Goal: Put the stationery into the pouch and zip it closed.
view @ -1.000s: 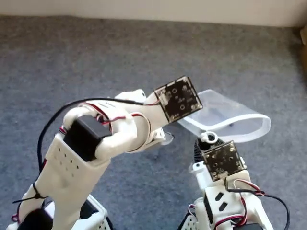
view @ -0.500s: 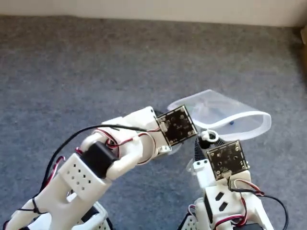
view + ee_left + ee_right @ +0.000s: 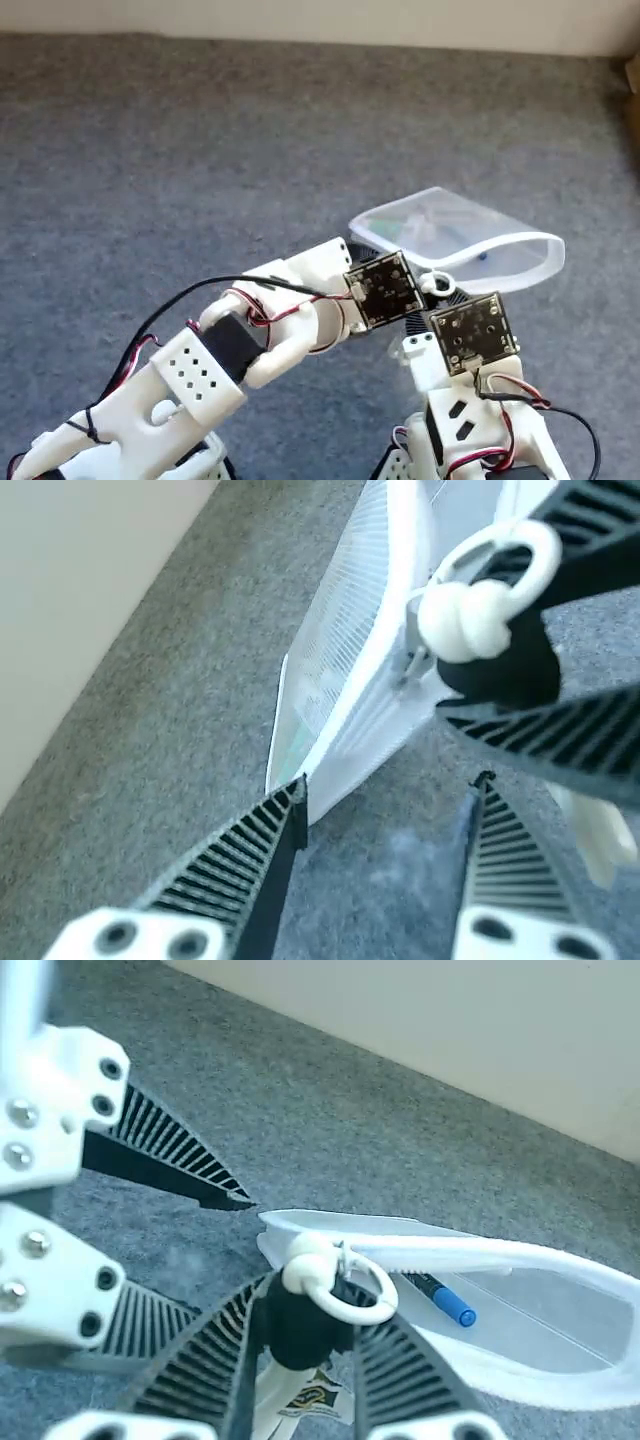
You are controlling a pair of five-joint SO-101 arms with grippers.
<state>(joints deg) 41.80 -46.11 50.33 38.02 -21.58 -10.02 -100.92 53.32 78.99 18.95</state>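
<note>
Grey carpet carries a clear, white-edged pouch, mouth open, lying toward the right side. Left hand hangs just beside the pouch's near corner, jaws spread wide. Right hand is pinched narrowly on the ringed zip pull at that corner. Blue-capped pen lies inside the pouch.

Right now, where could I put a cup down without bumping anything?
The grey carpet left of the pouch, out to the far wall, lies bare, as does the strip behind the pouch. It is crowded at the pouch's near corner, where the open left gripper and right gripper meet.
</note>
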